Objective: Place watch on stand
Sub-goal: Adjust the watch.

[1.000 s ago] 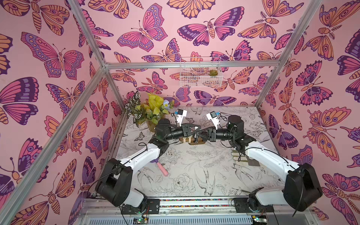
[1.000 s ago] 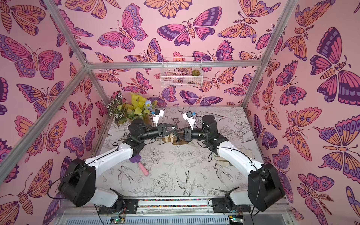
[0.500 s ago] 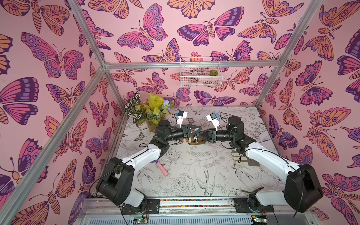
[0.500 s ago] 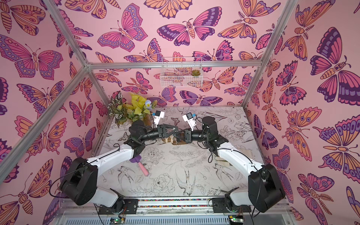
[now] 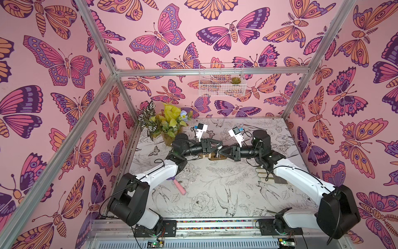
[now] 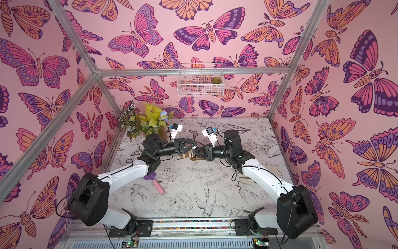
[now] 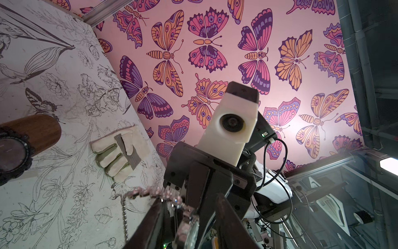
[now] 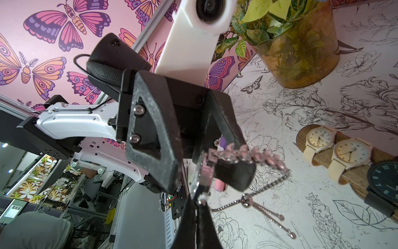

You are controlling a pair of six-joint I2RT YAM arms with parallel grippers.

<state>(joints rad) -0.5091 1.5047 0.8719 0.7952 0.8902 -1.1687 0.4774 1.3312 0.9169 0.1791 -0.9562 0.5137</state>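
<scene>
Two tools meet tip to tip over the middle of the worktop (image 5: 215,189). The right tool (image 8: 197,212) is pinched tight on a thin part of the watch (image 8: 237,153), a pink crystal bracelet piece with thin chain ends dangling. The left tool (image 5: 218,147) faces it with its jaws apart. The bracelet is draped over one of its fingers, and I see no squeeze on it.

The watch hangs in the air between them, close by the stand (image 7: 36,129) but not on its bar. That wooden bar carries four others side by side: two cream watches (image 8: 318,139) and two black watches (image 8: 385,181).

Further out, a pale glove (image 7: 120,155) lies flat on the worktop near the right arm. A pink handle with a purple head (image 5: 179,188) lies by the left arm.

In the far left corner an amber pot (image 5: 169,140) holds leafy yellow-green plants. High on the back wall a white wire basket (image 5: 221,89) holds a small succulent (image 5: 235,80).
</scene>
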